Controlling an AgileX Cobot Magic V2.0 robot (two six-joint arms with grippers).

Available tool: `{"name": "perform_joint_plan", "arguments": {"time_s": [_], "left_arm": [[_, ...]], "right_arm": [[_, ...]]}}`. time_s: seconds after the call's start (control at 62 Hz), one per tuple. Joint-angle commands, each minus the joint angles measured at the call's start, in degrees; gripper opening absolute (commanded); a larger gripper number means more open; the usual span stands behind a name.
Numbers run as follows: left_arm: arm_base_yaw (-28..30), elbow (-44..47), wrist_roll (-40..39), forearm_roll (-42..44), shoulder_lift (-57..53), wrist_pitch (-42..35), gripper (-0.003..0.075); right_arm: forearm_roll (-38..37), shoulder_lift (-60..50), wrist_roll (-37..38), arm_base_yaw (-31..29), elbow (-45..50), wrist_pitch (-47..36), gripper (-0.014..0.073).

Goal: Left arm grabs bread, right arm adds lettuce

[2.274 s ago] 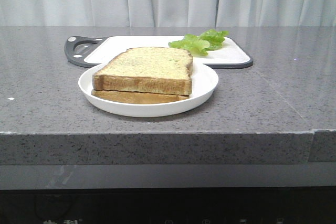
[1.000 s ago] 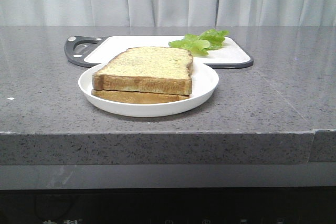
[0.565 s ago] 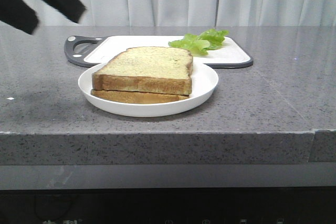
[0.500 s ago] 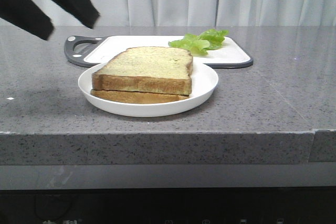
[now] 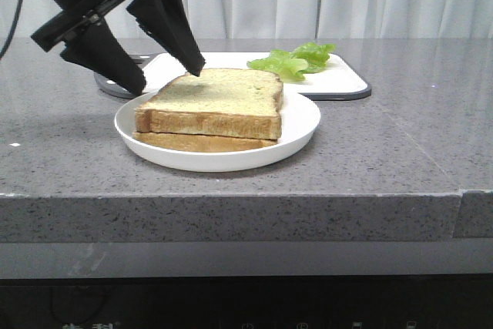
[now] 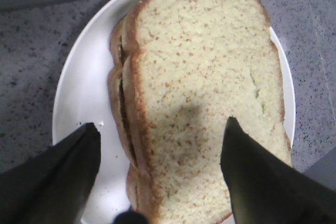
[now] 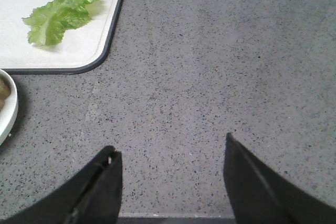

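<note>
1. The left arm's black hand [image 5: 168,78], its two long wedge fingers spread wide and holding nothing, hung over the left end of the thick square tan bread slice [image 5: 212,103]. Whether a fingertip touched the crust could not be told.
2. That slice lay stacked on a thinner, flatter slice [image 5: 196,142] in a round white plate [image 5: 304,125] on the grey speckled stone tabletop [image 5: 400,144].
3. The small ruffled green lettuce leaf [image 7: 59,14] lay untouched on a white, dark-rimmed cutting board [image 7: 79,51] behind the plate.
4. The right arm's black hand [image 7: 170,182] was open and empty above bare tabletop, well apart from the leaf.
5. Judged from this, neither step was done: grasping and lifting the bread, then adding lettuce, remained. Nothing blocked either path.
</note>
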Motion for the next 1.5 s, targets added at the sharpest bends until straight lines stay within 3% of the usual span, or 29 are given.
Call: {"name": "perform_joint_plan", "arguments": {"time_s": [0.0,0.21,0.532,0.919,1.194,1.484], "left_arm": [[-0.73,-2.42,0.20,-3.74,-1.55,-0.31,0.0412],[-0.73,-2.52,0.23,-3.60,-0.15,1.59,0.0321],[-0.73,-2.52,0.33,-3.50,0.02,2.84,0.0300],[-0.73,-2.52,0.33,-2.05,0.02,3.17,-0.0018],[-0.73,-2.76,0.33,-2.16,-2.80,3.06,-0.0020],[-0.73,-1.77,0.33,-1.26,-13.90,1.47,-0.0020]], "right_arm": [[-0.74,0.59,-0.21,-0.09,-1.44,-3.73,0.0448],[-0.74,0.59,-0.21,-0.09,-1.44,-3.79,0.0448],[-0.74,0.59,-0.21,-0.09,-1.44,-3.74,0.0448],[-0.74,0.59,-0.21,-0.09,-1.44,-3.74,0.0448],[-0.43,0.59,-0.21,-0.09,-1.75,-4.57,0.0448],[1.74,3.39,-0.21,-0.09,-2.37,-6.74,0.0448]]}}
